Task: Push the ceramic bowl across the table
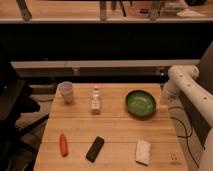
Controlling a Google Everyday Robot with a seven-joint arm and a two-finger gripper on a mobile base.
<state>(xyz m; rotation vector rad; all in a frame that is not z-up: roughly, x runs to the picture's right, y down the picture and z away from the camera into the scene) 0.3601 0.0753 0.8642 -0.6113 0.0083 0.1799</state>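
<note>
Looking over the table (115,135) first: light wood planks, near edge cut off by the frame bottom, left side clear against a dark chair. My arm (192,90) comes in from the rt, lower part cut off by the frame edge, bends at the elbow & drops toward the table's far-rt corner. Ceramic bowl (140,103): green, glossy, sits on the far-rt part of the table, only glaze showing inside. My gripper (167,94) hangs just beside the bowl's rt rim, hard to make out vs the light bkgd. Fingers pressed together w/ nothing between them; can't tell if they touch the bowl. White cup (66,92) far-left, upright, contents hidden at this angle. Near edge, well apart: white flat block (143,151) rt, black bar (95,148) center. Small bottle (95,101) upright btwn cup & bowl, label unreadable. Orange-red stick (63,144) near-left, can't ID.
</note>
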